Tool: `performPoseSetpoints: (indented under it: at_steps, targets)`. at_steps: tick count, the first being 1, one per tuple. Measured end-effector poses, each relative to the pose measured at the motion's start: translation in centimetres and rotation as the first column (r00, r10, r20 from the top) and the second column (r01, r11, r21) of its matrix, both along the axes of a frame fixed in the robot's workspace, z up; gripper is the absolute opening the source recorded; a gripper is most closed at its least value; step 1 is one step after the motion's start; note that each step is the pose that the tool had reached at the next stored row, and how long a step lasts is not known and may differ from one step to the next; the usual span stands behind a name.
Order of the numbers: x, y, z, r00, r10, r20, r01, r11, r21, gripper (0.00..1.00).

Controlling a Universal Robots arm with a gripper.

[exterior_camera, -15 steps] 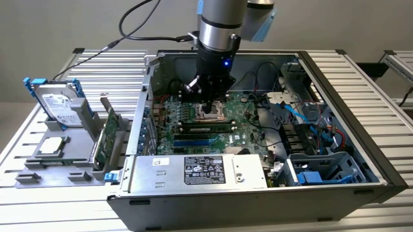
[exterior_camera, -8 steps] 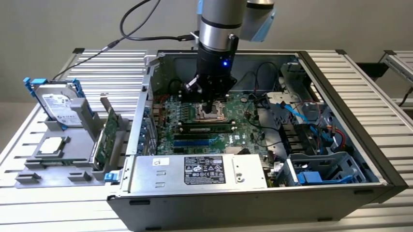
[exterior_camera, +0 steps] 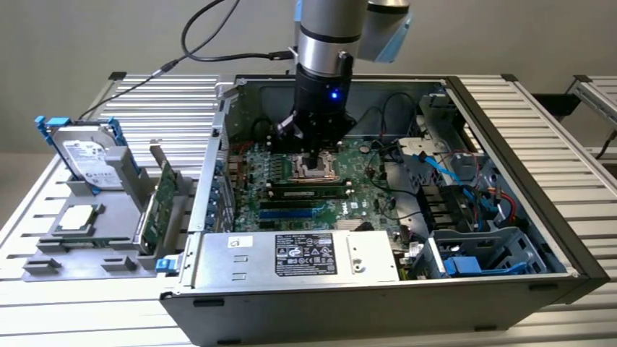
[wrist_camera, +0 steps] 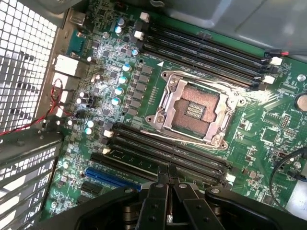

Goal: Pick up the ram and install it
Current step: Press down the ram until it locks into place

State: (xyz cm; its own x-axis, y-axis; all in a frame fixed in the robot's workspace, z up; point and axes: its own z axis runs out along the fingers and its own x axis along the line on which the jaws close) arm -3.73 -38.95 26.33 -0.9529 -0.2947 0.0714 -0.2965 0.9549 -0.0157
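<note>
The gripper (wrist_camera: 169, 178) is pinched shut, holding nothing, over the motherboard (wrist_camera: 144, 96). The ram (exterior_camera: 308, 193) looks thin, light, easily hurt; hold its long edges.

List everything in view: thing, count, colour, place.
computer case: one, dark grey, open on the slatted table
motherboard: one, green, inside the case
processor socket: one, silver frame, empty, mid-board
ram: one, green with black chips, in a slot beside the socket
power supply: one, silver, front of case
hard drive: one, silver, blue-railed, exterior view's left
expansion card: one, green, upright in grey holder
gripper: one, black, shut, over the slots
</note>
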Motion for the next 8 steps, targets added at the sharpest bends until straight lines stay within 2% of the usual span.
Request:
performPoseSetpoints:
  at_steps: [8]
  targets:
    - [0.0, 0.01, 0.0, 0.9959, -0.089, 0.0164, 0.089, 0.9961, 0.0006, 0.11]
